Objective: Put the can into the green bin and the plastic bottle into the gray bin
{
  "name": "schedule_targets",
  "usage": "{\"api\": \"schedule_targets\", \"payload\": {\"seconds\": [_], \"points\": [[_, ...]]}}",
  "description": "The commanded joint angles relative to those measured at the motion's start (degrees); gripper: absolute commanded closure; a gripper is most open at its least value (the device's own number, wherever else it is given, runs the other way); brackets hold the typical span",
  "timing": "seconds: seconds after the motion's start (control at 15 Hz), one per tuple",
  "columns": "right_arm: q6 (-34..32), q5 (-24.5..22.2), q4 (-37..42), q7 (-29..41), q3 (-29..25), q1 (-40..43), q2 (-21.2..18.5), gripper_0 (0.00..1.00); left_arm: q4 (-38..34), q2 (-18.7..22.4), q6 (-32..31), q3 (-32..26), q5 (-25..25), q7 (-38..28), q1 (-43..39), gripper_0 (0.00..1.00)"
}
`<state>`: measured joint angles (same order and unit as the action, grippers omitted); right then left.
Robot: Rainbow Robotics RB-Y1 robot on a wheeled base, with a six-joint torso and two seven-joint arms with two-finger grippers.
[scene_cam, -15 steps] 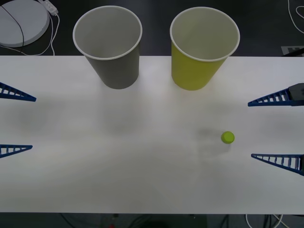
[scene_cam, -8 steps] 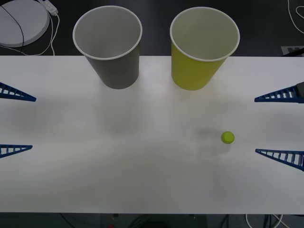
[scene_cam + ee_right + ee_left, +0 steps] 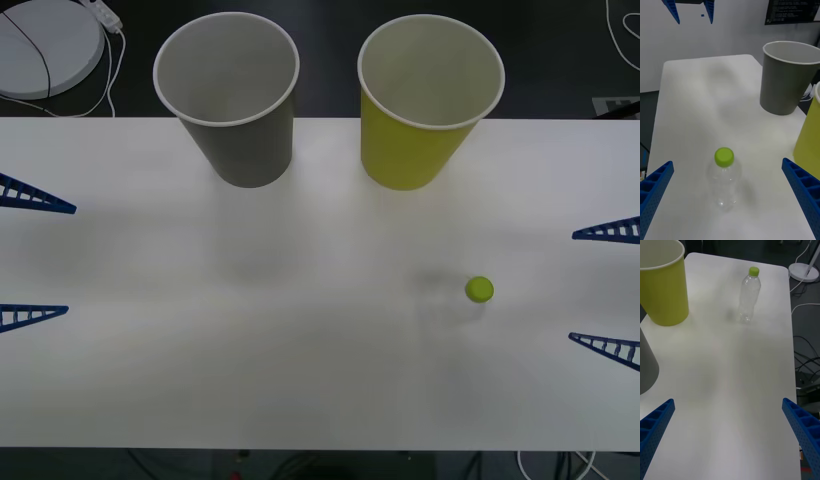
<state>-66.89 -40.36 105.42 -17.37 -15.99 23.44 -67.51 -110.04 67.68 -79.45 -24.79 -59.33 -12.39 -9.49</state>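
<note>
The plastic bottle (image 3: 480,290) stands upright on the white table (image 3: 300,330), right of centre, with its lime-green cap on top. At the table's far edge stand the gray bin (image 3: 228,100) on the left and the green bin (image 3: 428,105) on the right, both upright. My right gripper (image 3: 606,290) is open at the right edge, level with the bottle and apart from it. In the right wrist view the bottle (image 3: 724,182) stands between and beyond my blue fingers (image 3: 655,185). My left gripper (image 3: 35,256) hangs open at the left edge. The can is out of view.
A white round base (image 3: 45,45) with a cable lies on the dark floor beyond the table's back left corner. In the left wrist view the bottle (image 3: 749,296) stands near the green bin (image 3: 664,288), and cables trail on the floor (image 3: 805,363) beside the table.
My right gripper has drawn back to the right, away from the bottle, still open. The bottle, both bins and the left gripper have not moved.
</note>
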Motion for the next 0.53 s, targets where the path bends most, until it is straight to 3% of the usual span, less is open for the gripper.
{"api": "schedule_targets", "payload": {"seconds": [0.07,0.53], "points": [[-0.9,1.2,-3.0,-0.6,0.0,2.0,0.4,0.0,0.0,0.0,0.0,0.0,0.0,0.0,0.0,0.0],[-2.2,1.7,-11.7,-0.8,1.4,3.3,3.7,0.0,0.0,0.0,0.0,0.0,0.0,0.0,0.0,0.0]]}}
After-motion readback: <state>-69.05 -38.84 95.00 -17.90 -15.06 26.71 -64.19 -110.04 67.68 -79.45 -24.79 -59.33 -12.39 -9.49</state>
